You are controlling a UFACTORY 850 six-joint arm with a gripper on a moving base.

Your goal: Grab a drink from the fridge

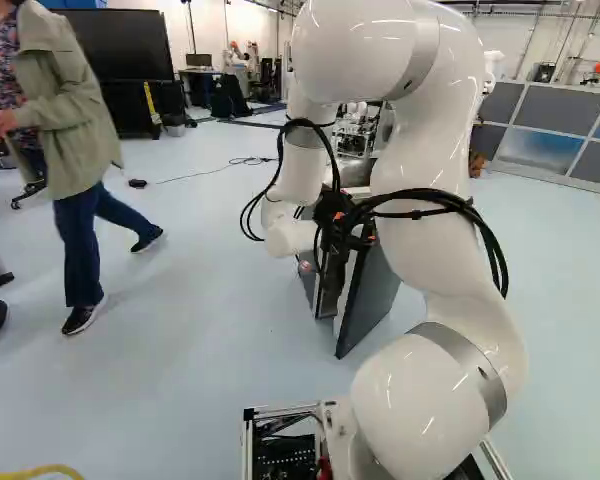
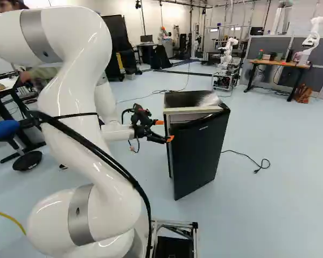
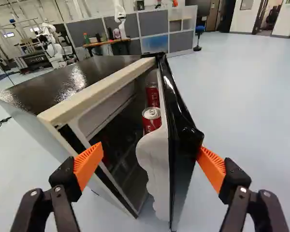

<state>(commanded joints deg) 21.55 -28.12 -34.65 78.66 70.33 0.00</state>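
With jaws spread and empty, ease the door point(image 3: 180, 140) wider from its inner edge, slowly and evenly, to keep the cans point(image 3: 152, 120) from toppling

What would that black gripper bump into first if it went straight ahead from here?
Most likely the near edge of the partly open fridge door, which lies ahead between the open fingers of the gripper. One orange pad may already touch it; the depth is hard to judge.
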